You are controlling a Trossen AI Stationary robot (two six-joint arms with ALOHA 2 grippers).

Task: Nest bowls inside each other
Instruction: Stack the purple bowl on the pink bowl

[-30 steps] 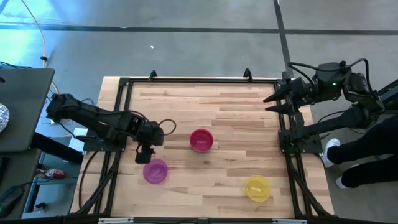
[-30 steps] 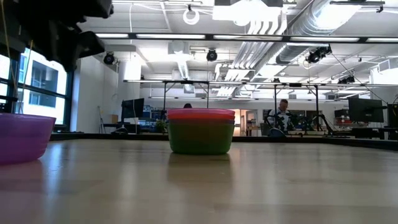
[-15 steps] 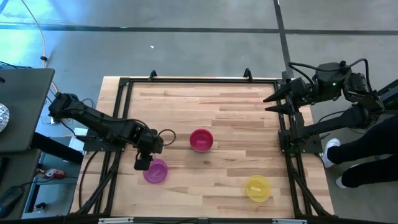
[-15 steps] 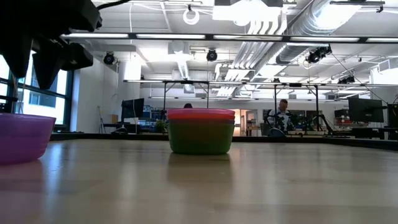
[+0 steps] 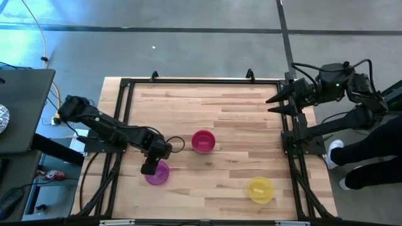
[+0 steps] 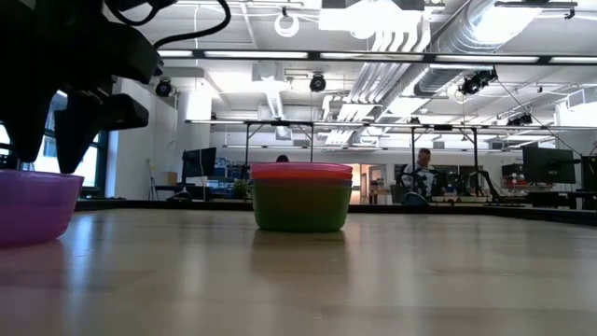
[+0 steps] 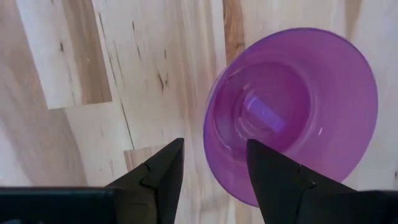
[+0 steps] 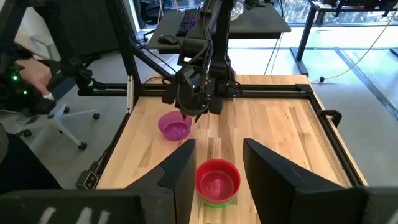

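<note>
A purple bowl [image 5: 157, 174] stands upright on the wooden table [image 5: 239, 113], at the near left; it also shows in the left wrist view [image 7: 298, 106] and the low view [image 6: 33, 205]. My left gripper [image 5: 149, 167] is open and points down over the bowl's left rim. One finger [image 7: 270, 171] is over the inside and the other [image 7: 165, 165] is outside, and no touch shows. A nested stack [image 5: 203, 142] stands mid-table, with red and pink rims over a green bowl [image 6: 301, 207]. A yellow bowl [image 5: 260, 189] stands near right. My right gripper [image 5: 271, 104] waits open at the far right edge.
The table has a black frame [image 5: 125, 81] around it. Bare wood lies between the purple bowl and the stack [image 8: 217, 180]. A person's legs [image 5: 370, 160] show beyond the right edge. A dark desk [image 5: 22, 113] stands to the left.
My left gripper has moved toward the table's near edge and a little to the right. It has come down from above the purple bowl until its fingertips are at the bowl's rim. The bowls have kept still.
</note>
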